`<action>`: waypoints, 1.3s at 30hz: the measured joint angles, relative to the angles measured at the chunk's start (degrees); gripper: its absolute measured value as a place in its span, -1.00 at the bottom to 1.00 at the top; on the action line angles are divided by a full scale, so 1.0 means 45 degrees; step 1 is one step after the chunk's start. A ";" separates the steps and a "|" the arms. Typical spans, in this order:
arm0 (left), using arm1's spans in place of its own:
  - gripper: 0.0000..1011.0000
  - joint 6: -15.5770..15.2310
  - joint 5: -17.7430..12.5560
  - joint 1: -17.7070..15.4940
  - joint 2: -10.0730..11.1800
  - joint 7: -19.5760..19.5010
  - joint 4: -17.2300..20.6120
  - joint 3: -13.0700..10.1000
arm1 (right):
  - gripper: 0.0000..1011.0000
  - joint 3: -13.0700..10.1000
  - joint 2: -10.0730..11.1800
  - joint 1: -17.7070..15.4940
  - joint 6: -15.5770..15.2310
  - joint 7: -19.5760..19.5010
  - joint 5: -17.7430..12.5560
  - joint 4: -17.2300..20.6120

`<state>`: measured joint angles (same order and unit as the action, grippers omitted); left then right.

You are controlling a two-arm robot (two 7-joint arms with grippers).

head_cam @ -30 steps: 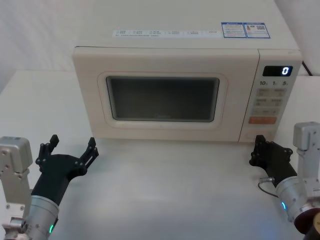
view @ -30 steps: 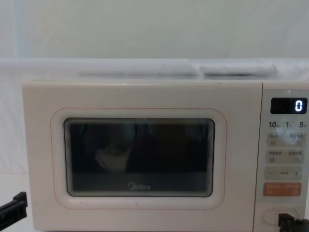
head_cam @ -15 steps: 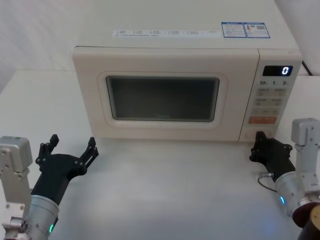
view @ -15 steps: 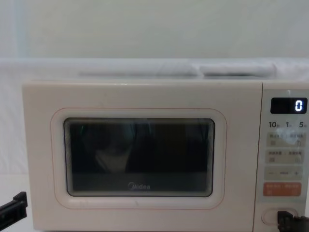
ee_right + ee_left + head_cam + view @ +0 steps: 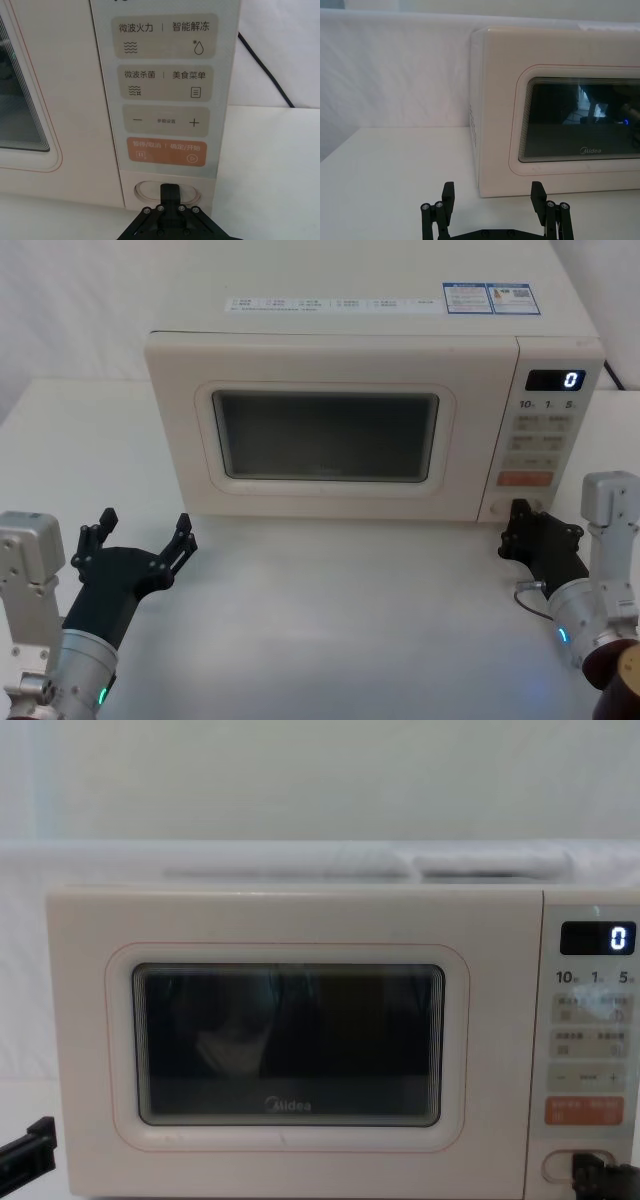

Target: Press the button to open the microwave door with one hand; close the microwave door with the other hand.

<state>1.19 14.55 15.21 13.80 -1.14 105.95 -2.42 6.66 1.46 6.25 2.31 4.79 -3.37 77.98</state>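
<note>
Jaws drawn together on the right gripper [image 5: 171, 190] meet the button [image 5: 150, 190] low on the microwave's right panel, a stiff key wanting a square, firm push, while the left gripper [image 5: 138, 538] waits spread wide over the bench [image 5: 340, 620] beside the shut microwave door [image 5: 325, 435].

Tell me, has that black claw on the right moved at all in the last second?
Yes. The right claw has crept forward toward the microwave's control panel; its tip now sits against the blank door button below the orange key.
</note>
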 joint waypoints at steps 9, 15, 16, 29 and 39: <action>0.98 0.0000 0.0000 0.0000 0.0000 0.0000 0.0000 0.0000 | -1.00 -0.0036 -0.0075 0.0180 0.0048 -0.0017 -0.0014 -0.0208; 0.98 0.0000 0.0000 0.0000 0.0000 0.0000 0.0000 0.0000 | -1.00 -0.0033 -0.0125 0.0387 0.0112 -0.0029 -0.0017 -0.0516; 0.98 0.0000 0.0000 0.0000 0.0000 0.0000 0.0000 0.0000 | -1.00 -0.0026 -0.0128 0.0415 0.0121 -0.0030 -0.0011 -0.0557; 0.98 0.0000 0.0000 0.0000 0.0000 0.0001 0.0000 0.0000 | -1.00 0.0031 -0.0117 0.0607 0.0138 -0.0036 0.0107 -0.0786; 0.98 0.0000 0.0000 0.0000 0.0000 0.0000 0.0000 0.0000 | -1.00 0.0105 0.0013 0.0393 -0.0013 0.0001 0.0238 -0.0365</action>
<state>1.19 14.54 15.21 13.80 -1.14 105.95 -2.41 7.14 1.52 8.02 2.25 4.80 -2.30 76.34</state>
